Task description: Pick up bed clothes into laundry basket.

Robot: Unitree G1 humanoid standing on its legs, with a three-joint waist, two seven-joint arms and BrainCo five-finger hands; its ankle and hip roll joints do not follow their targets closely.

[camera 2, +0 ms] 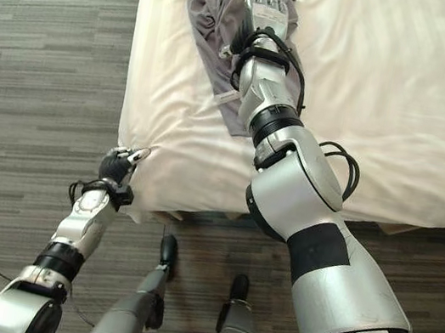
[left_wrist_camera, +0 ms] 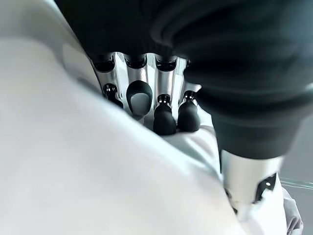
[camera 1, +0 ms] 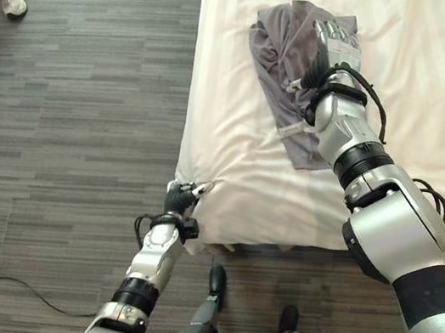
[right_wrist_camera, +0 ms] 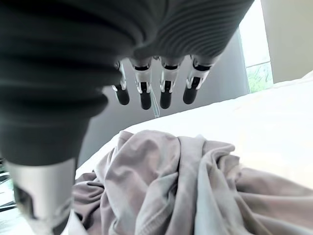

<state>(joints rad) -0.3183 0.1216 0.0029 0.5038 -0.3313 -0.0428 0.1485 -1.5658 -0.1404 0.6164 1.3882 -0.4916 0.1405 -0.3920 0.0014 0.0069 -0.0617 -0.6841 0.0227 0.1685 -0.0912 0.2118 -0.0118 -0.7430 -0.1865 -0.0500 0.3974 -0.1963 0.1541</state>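
The right hand (camera 1: 337,44) is hovering over the grey garment (camera 1: 288,66) in the upper middle of the frame, fingers straight and spread, holding nothing. The garment is lying crumpled on the bed (camera 1: 439,110), near its left edge. For a sound grasp the hand should be sinking into the thickest folds before curling — not skimming the top layer. At lower left, the left hand (camera 1: 181,196) is resting open-fingered against the bed's corner — idle.

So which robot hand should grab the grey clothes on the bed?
Probably the right robot hand. It hovers directly over the crumpled grey clothes with straight, open fingers. The left robot hand is down at the corner of the bed, fingers pressing the white sheet, well away from them.
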